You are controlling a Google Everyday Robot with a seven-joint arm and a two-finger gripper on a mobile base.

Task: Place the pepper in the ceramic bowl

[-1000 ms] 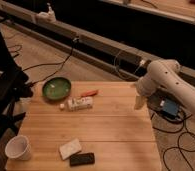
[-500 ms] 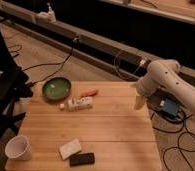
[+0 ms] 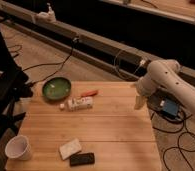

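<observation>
The pepper (image 3: 89, 93), small, slender and red-orange, lies on the wooden table (image 3: 116, 130) just right of the green ceramic bowl (image 3: 56, 88), which sits at the table's far left corner. A white bottle lies just in front of the pepper. My white arm (image 3: 163, 80) comes in from the right, and the gripper (image 3: 139, 103) hangs at the table's right edge, well to the right of the pepper and apart from it.
A white paper cup (image 3: 18, 148) stands at the near left corner. A white pad (image 3: 70, 148) and a black flat device (image 3: 82, 159) lie near the front edge. Cables and a blue box (image 3: 169, 107) lie on the floor to the right.
</observation>
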